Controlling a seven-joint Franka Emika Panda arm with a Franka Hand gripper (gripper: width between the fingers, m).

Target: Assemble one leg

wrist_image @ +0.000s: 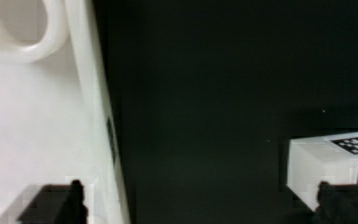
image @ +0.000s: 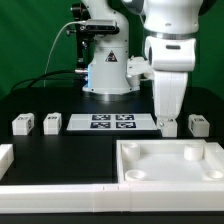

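Several small white legs with tags stand in a row on the black table: two at the exterior view's left (image: 23, 124) (image: 50, 123) and two at its right (image: 171, 125) (image: 198, 125). My gripper (image: 166, 117) hangs low, right over the nearer right-hand leg, which it partly hides. In the wrist view the gripper (wrist_image: 197, 205) is open and empty, with mostly bare table between the dark fingers (wrist_image: 51, 205). That leg (wrist_image: 332, 152), tag up, lies by one finger, not between the two. The large white square tray (image: 170, 170) lies in front.
The marker board (image: 112, 122) lies between the leg pairs. The tray's edge and a round corner socket (wrist_image: 23, 35) show in the wrist view. Another white piece (image: 5, 157) sits at the exterior view's left edge. The robot base (image: 105, 70) stands behind.
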